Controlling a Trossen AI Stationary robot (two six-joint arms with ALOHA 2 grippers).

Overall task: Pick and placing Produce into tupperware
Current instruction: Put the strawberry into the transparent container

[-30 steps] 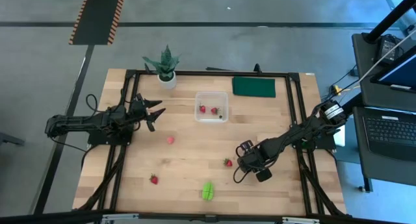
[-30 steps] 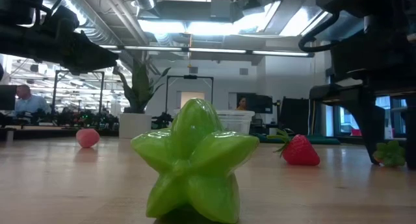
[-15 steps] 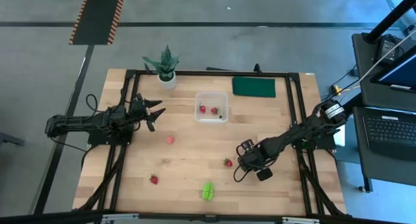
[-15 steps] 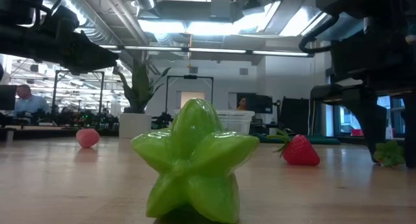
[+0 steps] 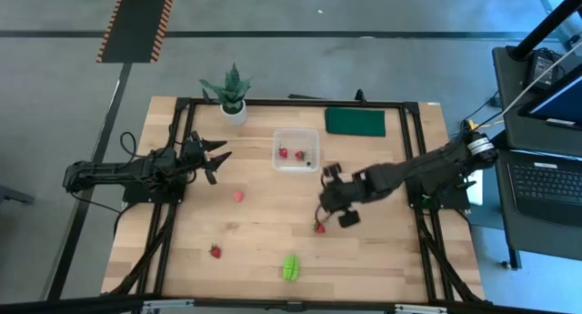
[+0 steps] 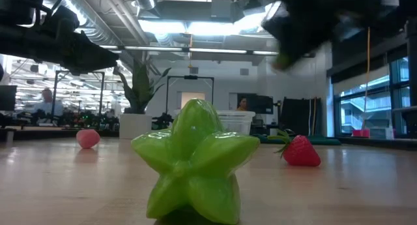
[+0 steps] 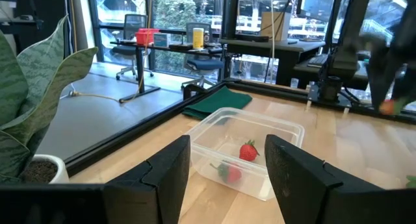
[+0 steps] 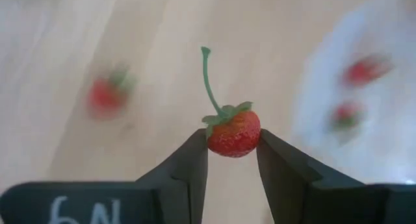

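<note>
My right gripper [image 8: 232, 152] was clamped on a berry [image 8: 234, 132] — I judged steady travel best, releasing only over the tupperware [image 5: 296, 149]. Left gripper [image 7: 227, 162] waited, fingers apart.

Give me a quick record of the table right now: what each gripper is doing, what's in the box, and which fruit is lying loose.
Right gripper: shut on a strawberry, raised above the table, near the box
Left gripper: open, empty, waiting left of the box
Box: two strawberries inside
Loose on table: two red strawberries, one pink berry, one green star fruit
</note>
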